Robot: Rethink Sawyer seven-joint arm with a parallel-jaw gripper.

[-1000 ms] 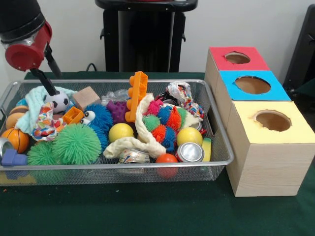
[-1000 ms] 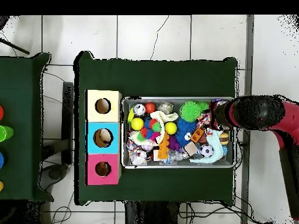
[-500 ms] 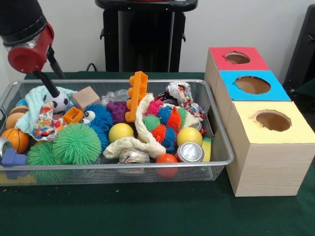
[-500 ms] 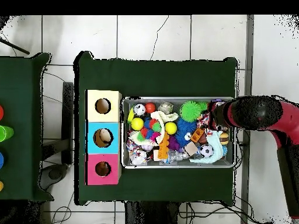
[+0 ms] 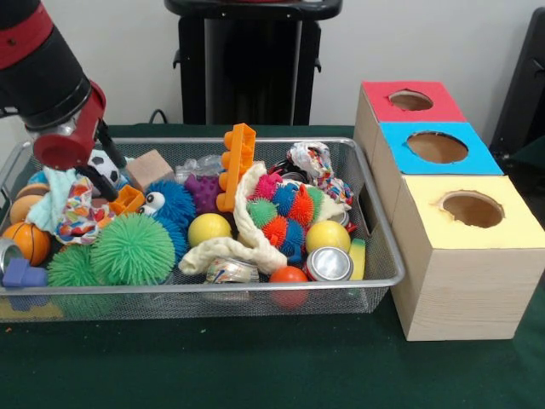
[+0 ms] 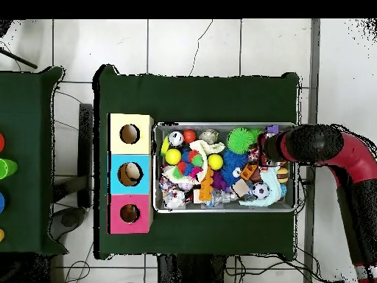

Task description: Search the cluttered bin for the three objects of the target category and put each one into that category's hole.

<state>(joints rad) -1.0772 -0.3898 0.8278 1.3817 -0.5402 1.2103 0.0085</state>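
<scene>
- The wire bin (image 5: pixel 379 281) sits on the worktop (image 5: pixel 255 366), with the row of three boxes (image 5: pixel 464 281) just beside its right end in the front view.
- Each box carries a hole (image 5: pixel 472 209) in its top; the boxes run one behind another.
- Inside the bin, a spiky ball (image 5: pixel 133 249) lies toward the left front, with a basketball (image 5: pixel 25 241) further left against the wall.
- A can (image 5: pixel 329 264) rests at the right front, a smooth ball (image 5: pixel 327 236) just behind it.
- A toy brick (image 5: pixel 236 166) stands tilted near the middle back.
- The arm (image 5: pixel 51 85) hangs over the bin's left end, above a multicoloured cloth (image 5: pixel 104 164).
</scene>
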